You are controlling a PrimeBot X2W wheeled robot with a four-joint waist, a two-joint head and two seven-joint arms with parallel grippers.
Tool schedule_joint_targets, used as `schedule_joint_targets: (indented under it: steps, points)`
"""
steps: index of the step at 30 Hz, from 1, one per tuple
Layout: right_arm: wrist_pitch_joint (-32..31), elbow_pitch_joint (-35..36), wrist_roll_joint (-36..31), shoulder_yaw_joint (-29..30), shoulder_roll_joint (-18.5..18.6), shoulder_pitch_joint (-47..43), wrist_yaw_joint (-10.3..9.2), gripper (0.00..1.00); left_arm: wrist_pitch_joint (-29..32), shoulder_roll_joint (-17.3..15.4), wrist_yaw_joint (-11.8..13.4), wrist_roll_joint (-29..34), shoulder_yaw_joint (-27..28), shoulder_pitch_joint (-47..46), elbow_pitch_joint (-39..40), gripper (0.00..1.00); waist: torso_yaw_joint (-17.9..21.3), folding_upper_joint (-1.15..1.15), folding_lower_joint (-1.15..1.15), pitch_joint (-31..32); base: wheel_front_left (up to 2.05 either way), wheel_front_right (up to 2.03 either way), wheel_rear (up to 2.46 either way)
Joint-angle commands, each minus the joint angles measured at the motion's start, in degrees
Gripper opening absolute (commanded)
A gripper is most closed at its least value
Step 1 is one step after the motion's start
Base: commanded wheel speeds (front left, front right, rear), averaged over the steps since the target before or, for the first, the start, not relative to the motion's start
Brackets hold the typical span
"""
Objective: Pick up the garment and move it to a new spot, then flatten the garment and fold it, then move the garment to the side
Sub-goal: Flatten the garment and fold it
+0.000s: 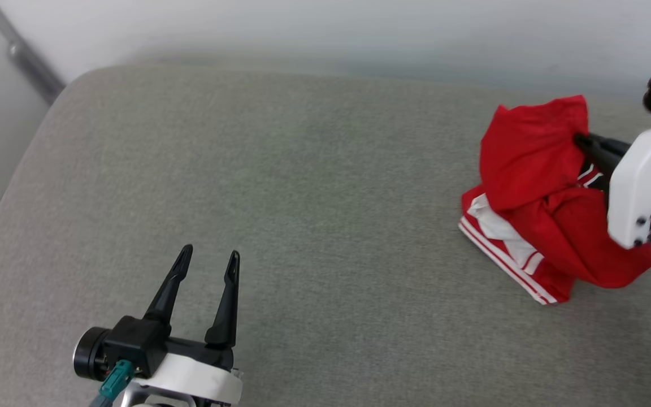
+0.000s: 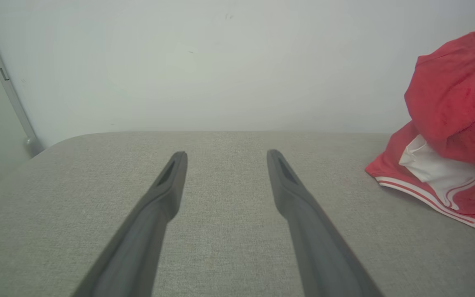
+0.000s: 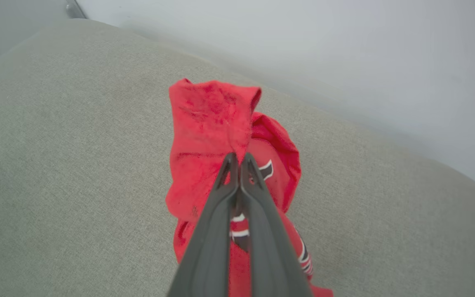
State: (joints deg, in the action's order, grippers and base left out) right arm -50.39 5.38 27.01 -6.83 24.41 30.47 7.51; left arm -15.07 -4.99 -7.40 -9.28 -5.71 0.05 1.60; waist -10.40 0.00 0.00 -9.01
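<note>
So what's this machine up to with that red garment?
The robot is working on a crumpled red garment that sits on a grey cushion. Its right hand is shut on a fold of the cloth and holds it up in a peak, while the striped lower part rests on the cushion. Its left hand is open, holds nothing, and is well away from the garment.
</note>
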Motion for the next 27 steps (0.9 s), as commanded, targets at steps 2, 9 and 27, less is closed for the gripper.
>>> schedule_joint_targets:
  steps: [2,9,27]
  points:
    - [-1.8,-3.6,1.4,0.4,0.0,2.8,-0.03,0.00,-0.1,-0.1,-0.1,-0.1,-0.5,-1.3,-0.3,1.00,-2.6,0.00,0.00,-2.4,0.00,0.00,0.00]
    - [-0.6,-18.7,-3.0,2.2,4.9,9.9,-0.03,0.00,-0.1,0.4,-0.1,-0.7,-2.0,-3.9,-0.9,1.00,-6.6,0.00,0.00,-5.5,0.00,0.00,0.00]
    - [34.5,-40.4,-19.4,2.3,0.1,17.1,-0.04,1.00,-0.1,-0.3,-0.1,-0.4,-1.1,-3.9,-0.1,1.00,-2.2,0.00,0.00,-1.8,0.00,0.00,0.00]
